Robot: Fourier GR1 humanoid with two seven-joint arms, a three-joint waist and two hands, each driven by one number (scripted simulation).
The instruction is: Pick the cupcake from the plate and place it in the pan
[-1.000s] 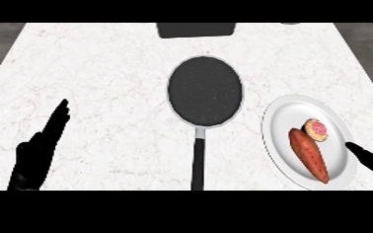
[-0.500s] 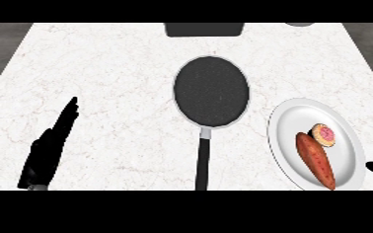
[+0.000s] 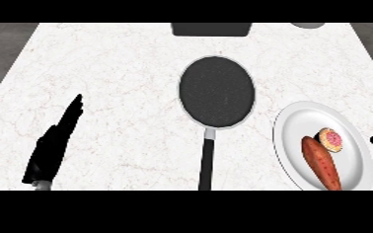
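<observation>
Counter [image 3: 116,69]: a white marbled top is seen from steeply above, with everything laid out on it
Pan [image 3: 217,92]: a dark round pan with a pale rim is set near the middle of the counter; its black handle [image 3: 207,165] is pointed toward the lower edge of the view; nothing is seen inside it
Plate [image 3: 297,128]: a white plate is placed at the right, just beside the pan and apart from its rim
Cupcake [image 3: 331,139]: a small round cake with pink topping is seen lying on the plate, toward its right side, touching or nearly touching the sweet potato
Sweet potato [image 3: 322,163]: a long reddish-brown root is laid lengthwise on the plate, left of and below the cupcake
Left hand [image 3: 54,145]: shown at the lower left over the counter, fingers held straight and together, pointing up and to the right; nothing is held; well apart from pan and plate
Right hand: only a dark fingertip is seen at the right edge, beside the plate
Far edge: a dark rectangular object [image 3: 211,29] and a grey rounded object [image 3: 309,25] are partly cut off at the top; what they are cannot be told
</observation>
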